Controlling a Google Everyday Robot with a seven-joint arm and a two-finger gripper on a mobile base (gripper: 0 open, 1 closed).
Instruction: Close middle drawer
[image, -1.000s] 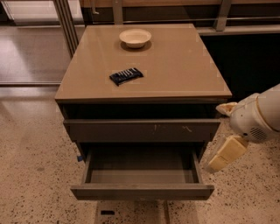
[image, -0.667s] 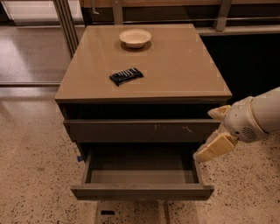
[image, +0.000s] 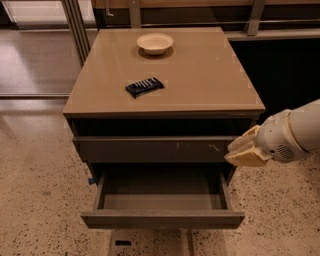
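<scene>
The middle drawer (image: 162, 219) stands pulled well out toward the near side of the tan-topped cabinet (image: 200, 85). Its flat grey-brown front is plain and handleless, and its shallow rectangular tray is open to view. Above it sits the top drawer front (image: 150, 149), the same dull matte grey, with thin white scratches toward its right end.

The gripper (image: 246, 150) hangs at the cabinet's right side, level with that scratched front and above the open drawer's right wall. Its blunt cream wedge-shaped fingers (image: 248, 159) are partly open with nothing between them. Whether they touch the cabinet, I cannot tell. Behind them is a smooth white rounded wrist (image: 295, 135).

On the satin top a shallow round cream bowl (image: 155, 43) rests at the far side. A flat dark packet (image: 144, 86) (ribbed or striped, it seems) lies nearer, left of centre. The floor (image: 40, 200) is speckled, polished stone.
</scene>
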